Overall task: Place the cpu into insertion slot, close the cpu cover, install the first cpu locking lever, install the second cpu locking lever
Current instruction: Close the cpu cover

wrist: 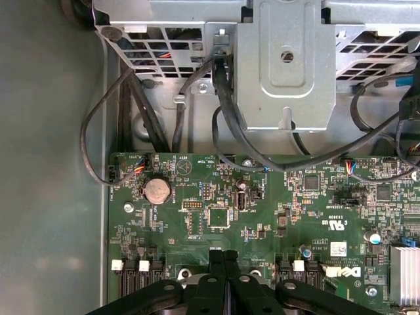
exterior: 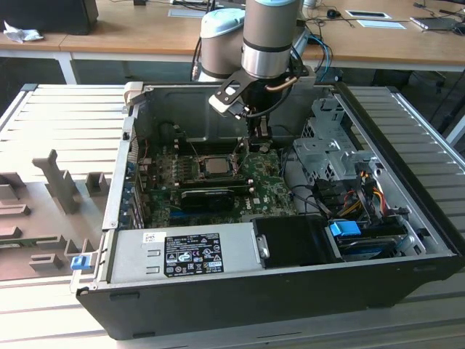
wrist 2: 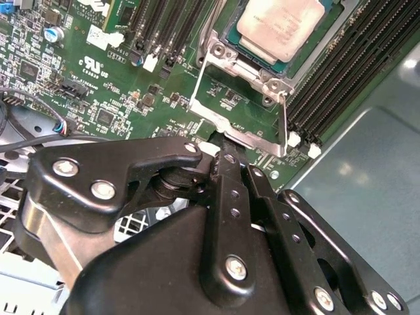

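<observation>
One cpu (wrist 2: 279,29) lies flat — cpu cover (wrist 2: 252,139) tilted up, tool (wrist 2: 223,147) clenched at its edge.

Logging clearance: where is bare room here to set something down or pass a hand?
Free: slatted table bordered by the case and grey fixtures; the bare case panel beside the motherboard. Crowded: around the cpu, where the gripper sits, and the cabled drive cage.

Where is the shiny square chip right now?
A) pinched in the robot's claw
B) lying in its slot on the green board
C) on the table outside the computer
B: the chip lies flat on the green board, set apart from the gripper.
</observation>
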Controlling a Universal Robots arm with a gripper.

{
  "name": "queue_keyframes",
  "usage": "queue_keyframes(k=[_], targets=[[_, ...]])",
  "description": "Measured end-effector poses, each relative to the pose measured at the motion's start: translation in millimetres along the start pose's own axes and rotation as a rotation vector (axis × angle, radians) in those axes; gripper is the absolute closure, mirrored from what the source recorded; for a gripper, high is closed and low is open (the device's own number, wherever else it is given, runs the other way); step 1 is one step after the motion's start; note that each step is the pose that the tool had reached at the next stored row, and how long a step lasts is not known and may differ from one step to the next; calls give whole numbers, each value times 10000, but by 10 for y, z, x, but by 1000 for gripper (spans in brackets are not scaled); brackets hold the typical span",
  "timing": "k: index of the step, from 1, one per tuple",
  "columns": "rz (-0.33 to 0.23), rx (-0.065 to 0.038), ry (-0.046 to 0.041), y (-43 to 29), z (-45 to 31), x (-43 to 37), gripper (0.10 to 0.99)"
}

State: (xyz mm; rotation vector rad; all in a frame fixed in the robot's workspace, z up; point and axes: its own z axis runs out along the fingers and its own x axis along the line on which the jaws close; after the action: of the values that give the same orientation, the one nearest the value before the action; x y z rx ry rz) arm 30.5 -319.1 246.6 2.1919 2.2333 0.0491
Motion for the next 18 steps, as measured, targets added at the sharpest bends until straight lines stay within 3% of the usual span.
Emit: queue_keyframes(k=[18], targets=[[0, 0, 0, -42, -1, 1, 980]])
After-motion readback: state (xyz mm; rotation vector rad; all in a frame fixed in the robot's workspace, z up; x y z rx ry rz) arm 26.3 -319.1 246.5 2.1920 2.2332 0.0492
